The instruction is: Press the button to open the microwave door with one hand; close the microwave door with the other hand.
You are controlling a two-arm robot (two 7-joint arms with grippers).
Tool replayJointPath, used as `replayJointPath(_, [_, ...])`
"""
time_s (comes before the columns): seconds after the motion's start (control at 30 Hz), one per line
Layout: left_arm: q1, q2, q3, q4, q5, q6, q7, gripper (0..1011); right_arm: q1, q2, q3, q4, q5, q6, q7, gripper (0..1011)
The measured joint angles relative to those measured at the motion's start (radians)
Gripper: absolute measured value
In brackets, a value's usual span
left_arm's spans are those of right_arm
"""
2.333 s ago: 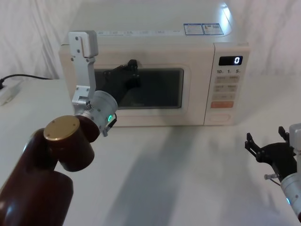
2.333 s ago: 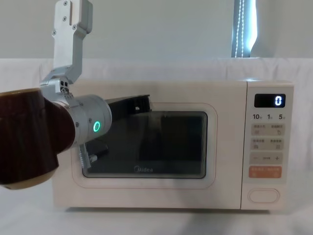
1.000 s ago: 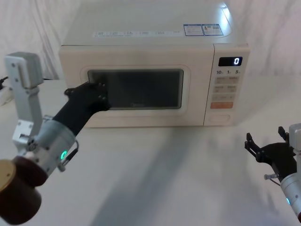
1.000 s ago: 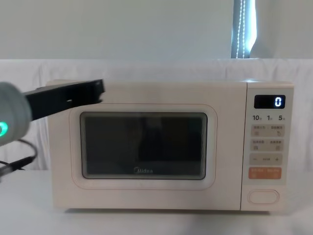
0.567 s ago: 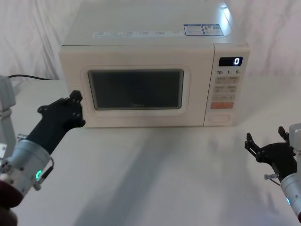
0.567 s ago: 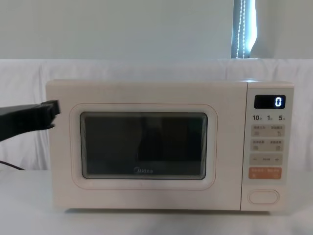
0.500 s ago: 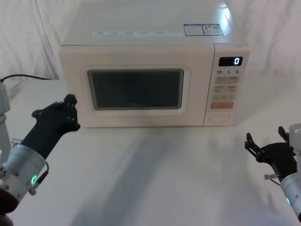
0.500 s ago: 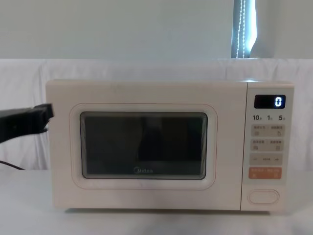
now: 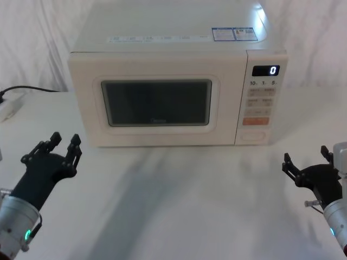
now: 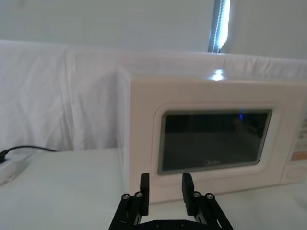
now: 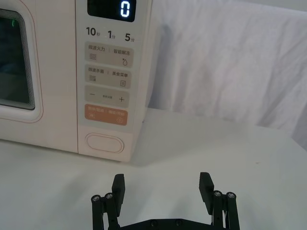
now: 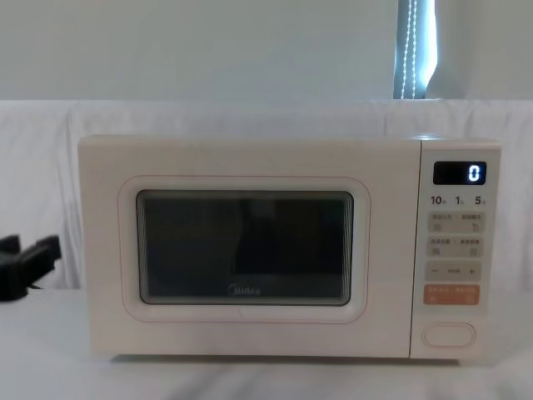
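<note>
Your left gripper [image 9: 60, 150] hovers low over the table [image 9: 179, 195], fingers spread apart and holding nothing; the microwave door [image 9: 157, 103] sits shut, ahead of it and off to its right. Your right gripper [image 9: 308, 163] hangs low with fingers wide, empty, and the button [image 11: 104, 143] lies ahead of it, to its left.

Left gripper [image 9: 54, 149] off microwave door [image 9: 157, 103]
</note>
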Motion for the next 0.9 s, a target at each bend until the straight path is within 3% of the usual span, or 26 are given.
replayJointPath(0.53, [0.047, -0.031, -0.034, 0.076, 0.029, -0.049, -0.01, 916, 0.0, 0.0, 0.0, 0.0, 0.0, 0.0, 0.0, 1002])
replayJointPath(0.7, [0.052, -0.037, -0.039, 0.093, 0.041, -0.056, -0.014, 1001, 0.0, 0.0, 0.0, 0.0, 0.0, 0.0, 0.0, 1002])
replayJointPath(0.9, [0.049, -0.047, -0.04, 0.111, 0.056, -0.059, -0.011, 1001, 0.0, 0.0, 0.0, 0.0, 0.0, 0.0, 0.0, 1002])
